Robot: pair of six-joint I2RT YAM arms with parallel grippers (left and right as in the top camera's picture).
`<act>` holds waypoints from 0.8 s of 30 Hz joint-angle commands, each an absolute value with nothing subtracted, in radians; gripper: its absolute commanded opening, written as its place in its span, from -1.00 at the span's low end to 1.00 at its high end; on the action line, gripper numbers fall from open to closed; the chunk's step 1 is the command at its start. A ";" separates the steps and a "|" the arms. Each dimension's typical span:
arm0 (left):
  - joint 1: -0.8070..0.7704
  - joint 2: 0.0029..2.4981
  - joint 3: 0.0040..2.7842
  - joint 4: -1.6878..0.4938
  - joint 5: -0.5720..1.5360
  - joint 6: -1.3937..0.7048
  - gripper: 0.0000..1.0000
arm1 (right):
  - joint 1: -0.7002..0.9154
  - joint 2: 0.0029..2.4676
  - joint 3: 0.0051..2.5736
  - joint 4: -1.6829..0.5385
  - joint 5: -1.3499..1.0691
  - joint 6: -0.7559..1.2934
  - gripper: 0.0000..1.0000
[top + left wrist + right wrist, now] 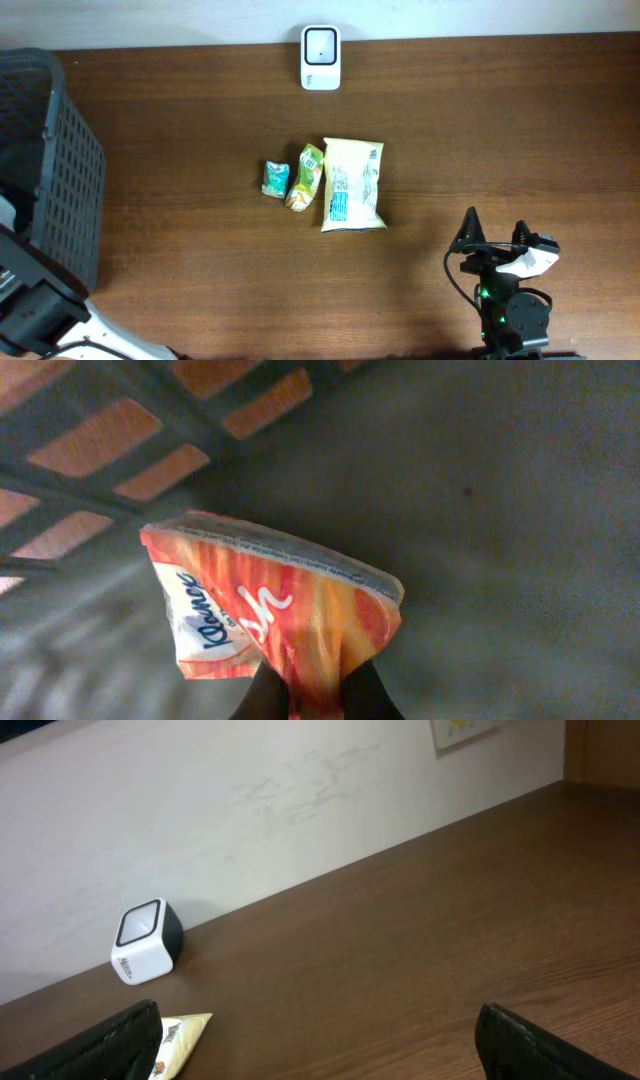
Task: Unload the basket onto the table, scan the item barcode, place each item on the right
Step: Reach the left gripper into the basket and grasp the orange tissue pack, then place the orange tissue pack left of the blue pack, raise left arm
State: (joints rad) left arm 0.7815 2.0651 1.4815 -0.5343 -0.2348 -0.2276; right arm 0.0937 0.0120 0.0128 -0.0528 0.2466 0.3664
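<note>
Three packets lie side by side in the middle of the counter [520,120]: a small teal packet [275,179], a green packet [305,177] just beside it, and a large white bag [352,185]. The white scanner [321,58] stands at the centre of the far edge. A dark basket [60,150] sits at the left edge. The left gripper [318,695] pinches a corner of an orange Kleenex tissue pack [270,610], with lattice wall close behind. The right gripper [495,228] hovers spread wide by the near right corner.
</note>
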 commanded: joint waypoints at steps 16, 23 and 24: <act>0.446 1.373 1.615 -0.908 0.260 -0.301 -1.00 | 0.100 0.006 0.006 -0.057 0.266 0.368 0.98; 0.027 1.523 1.466 -0.929 0.001 -0.302 -1.00 | 0.100 0.006 0.006 -0.057 0.266 0.368 0.97; 0.002 1.547 1.454 -0.924 0.003 -0.302 -1.00 | 0.100 0.006 0.006 -0.057 0.266 0.368 0.97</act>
State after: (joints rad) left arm 0.1253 1.4616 1.5234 -0.9340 0.1040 -0.2924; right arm 0.0937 0.0120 0.0128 -0.0532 0.2462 0.3668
